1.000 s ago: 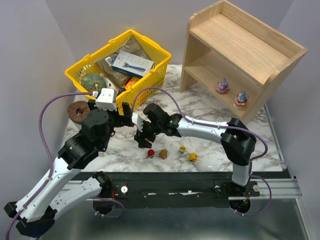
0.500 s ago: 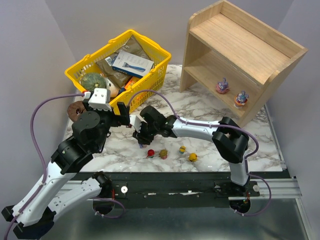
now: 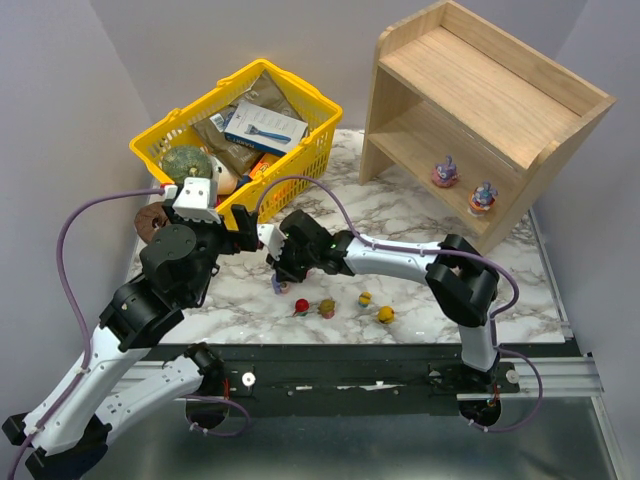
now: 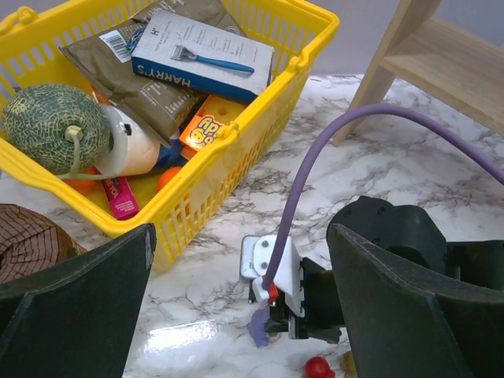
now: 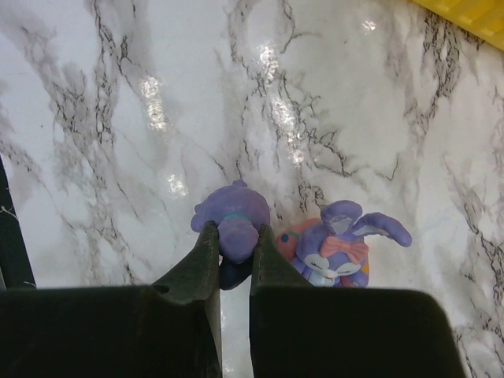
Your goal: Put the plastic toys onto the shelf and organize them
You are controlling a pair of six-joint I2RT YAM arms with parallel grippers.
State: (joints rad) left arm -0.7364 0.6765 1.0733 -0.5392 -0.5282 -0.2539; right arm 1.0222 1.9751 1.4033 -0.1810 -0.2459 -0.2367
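On the marble in front of the basket, my right gripper [image 5: 235, 236] is shut on a purple toy [image 5: 234, 216], its jaws pressed against both sides; this toy [image 3: 277, 287] still touches the table. A second purple long-eared toy [image 5: 340, 248] with a pink bow stands right beside it. Red [image 3: 301, 306], olive-brown [image 3: 326, 308] and two yellow toys [image 3: 365, 298] [image 3: 386, 315] sit near the front edge. Two purple toys [image 3: 445, 172] [image 3: 483, 197] stand on the lower tier of the wooden shelf [image 3: 480, 90]. My left gripper [image 4: 240, 236] hangs open just left of the right gripper, holding nothing.
A yellow basket [image 3: 330, 105] full of groceries and a green gourd [image 3: 186, 162] stands at the back left. A brown round object [image 3: 150, 220] lies left of the left arm. The right arm's purple cable [image 4: 315, 150] crosses the left wrist view.
The right gripper's jaws have closed onto the purple toy. The left arm has risen a little.
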